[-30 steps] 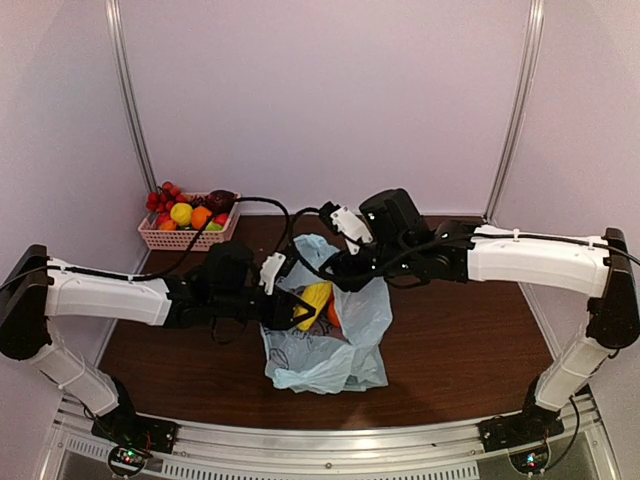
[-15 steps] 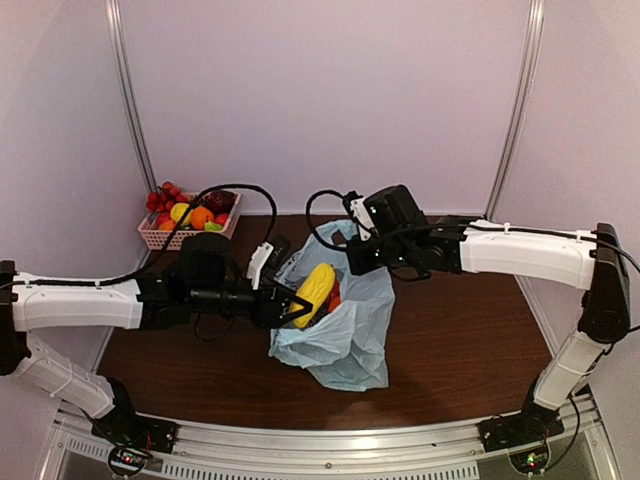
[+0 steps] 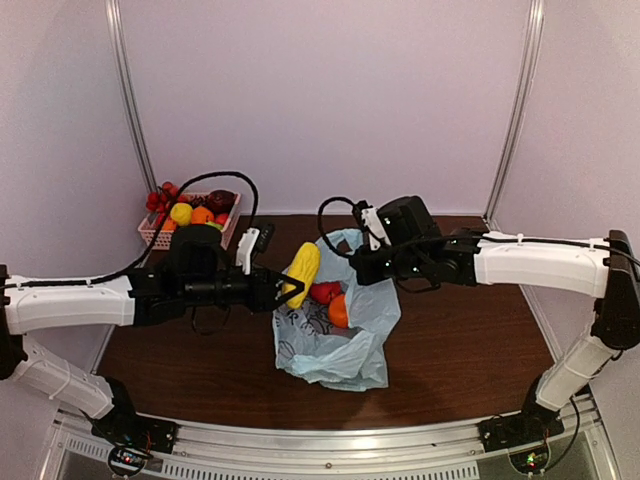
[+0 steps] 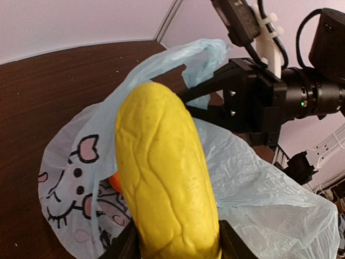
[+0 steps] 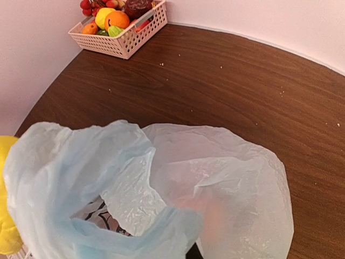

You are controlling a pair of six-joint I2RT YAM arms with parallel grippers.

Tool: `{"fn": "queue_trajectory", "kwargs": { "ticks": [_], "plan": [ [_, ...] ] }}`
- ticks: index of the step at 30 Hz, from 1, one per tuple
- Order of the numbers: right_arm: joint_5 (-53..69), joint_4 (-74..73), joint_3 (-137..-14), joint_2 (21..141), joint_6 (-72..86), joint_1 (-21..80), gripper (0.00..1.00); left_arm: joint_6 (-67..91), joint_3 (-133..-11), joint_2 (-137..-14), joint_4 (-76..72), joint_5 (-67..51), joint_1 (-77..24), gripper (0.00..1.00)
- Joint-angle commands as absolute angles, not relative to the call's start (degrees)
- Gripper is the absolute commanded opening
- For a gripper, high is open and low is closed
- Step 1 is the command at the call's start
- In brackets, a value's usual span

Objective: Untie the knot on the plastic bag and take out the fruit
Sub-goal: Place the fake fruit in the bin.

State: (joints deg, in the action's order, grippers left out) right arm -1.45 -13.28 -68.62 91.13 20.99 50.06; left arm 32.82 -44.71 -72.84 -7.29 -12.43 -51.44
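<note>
The yellow fruit [image 3: 301, 268] has been lifted out of the plastic bag [image 3: 340, 350], pinched in the left gripper [image 3: 288, 288]. A red piece [image 3: 324, 292] and an orange piece [image 3: 339, 311] are held inside, and the bag's rim is clamped by the right gripper [image 3: 358, 268].

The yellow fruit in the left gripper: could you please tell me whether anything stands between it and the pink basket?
Nothing visible does; the left gripper holds the yellow fruit clear of the plastic bag, the basket beyond.

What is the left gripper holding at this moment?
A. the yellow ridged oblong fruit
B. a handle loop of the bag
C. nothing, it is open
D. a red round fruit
A: the left gripper is clamped on the yellow ridged fruit, which fills its wrist view above the plastic bag.
</note>
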Motion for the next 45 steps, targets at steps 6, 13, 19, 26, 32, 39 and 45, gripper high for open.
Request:
{"fn": "queue_trajectory", "kwargs": {
  "ticks": [6, 13, 19, 26, 32, 39, 45],
  "plan": [
    [-2.0, -12.3, -66.9, 85.0, 22.1, 50.0, 0.01, 32.0, -52.2, -66.9, 7.9, -9.6, -43.0, 0.31],
    [-0.2, -10.0, -65.5, 84.0, 23.5, 50.1, 0.01, 26.4, -58.2, -68.4, 16.9, -13.2, -27.9, 0.32],
    [-0.2, -9.2, -65.0, 83.6, 24.3, 50.2, 0.01, 28.5, -62.6, -77.6, 13.8, -15.1, -14.5, 0.31],
    [-0.2, -8.6, -65.3, 82.9, 24.4, 50.3, 0.01, 29.9, -71.9, -91.7, 9.9, -8.9, -7.8, 0.31],
    [1.5, -7.9, -65.5, 83.5, 24.6, 50.4, 0.01, 35.7, -75.6, -100.7, 3.4, -2.5, -5.0, 0.31],
    [2.6, -7.1, -65.4, 84.0, 25.1, 50.5, 0.02, 40.8, -81.0, -109.8, 0.5, 2.8, -4.1, 0.31],
    [3.0, -6.8, -65.2, 84.2, 25.3, 50.5, 0.02, 44.8, -84.8, -115.1, 0.4, 6.8, -4.0, 0.33]
  ]
}}
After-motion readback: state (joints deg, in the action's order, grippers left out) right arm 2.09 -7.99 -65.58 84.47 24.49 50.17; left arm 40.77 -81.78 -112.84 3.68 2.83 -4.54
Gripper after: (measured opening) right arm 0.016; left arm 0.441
